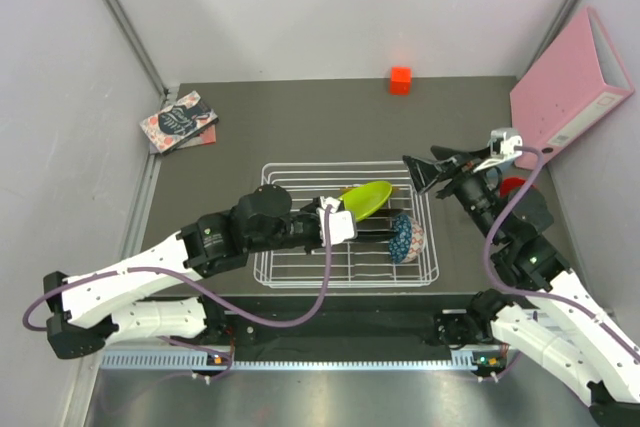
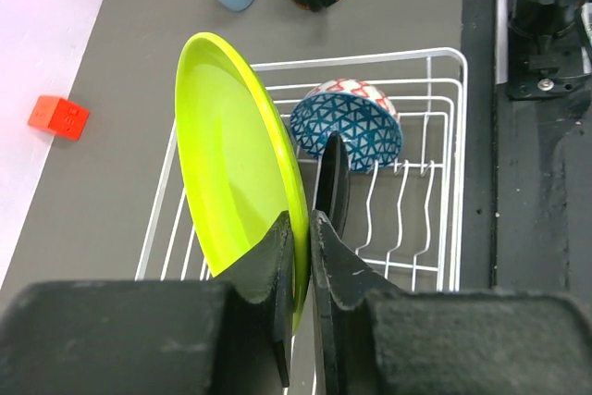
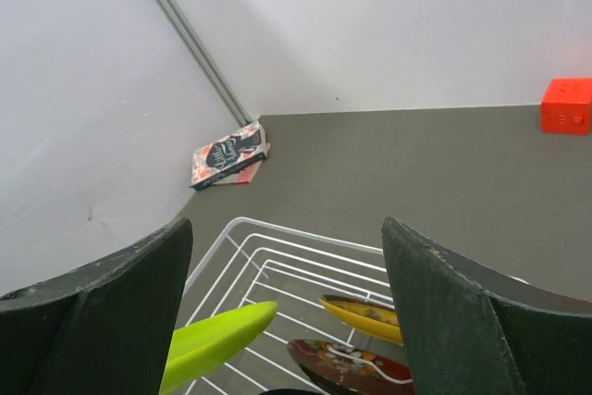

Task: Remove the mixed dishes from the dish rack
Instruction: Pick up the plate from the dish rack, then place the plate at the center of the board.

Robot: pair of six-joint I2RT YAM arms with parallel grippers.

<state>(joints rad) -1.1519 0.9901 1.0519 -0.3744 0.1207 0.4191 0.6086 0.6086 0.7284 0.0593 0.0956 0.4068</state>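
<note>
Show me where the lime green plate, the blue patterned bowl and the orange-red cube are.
lime green plate (image 2: 231, 154), left wrist view, on the middle of its broad face.
blue patterned bowl (image 2: 356, 131), left wrist view, on its patterned outer wall.
orange-red cube (image 1: 400, 80), top external view, on its top face.

Odds and ends around the dark counter
Orange-red cube sits at the far edge by the back wall; a pink binder leans at far right; a patterned book lies flat, far-left corner.
</note>
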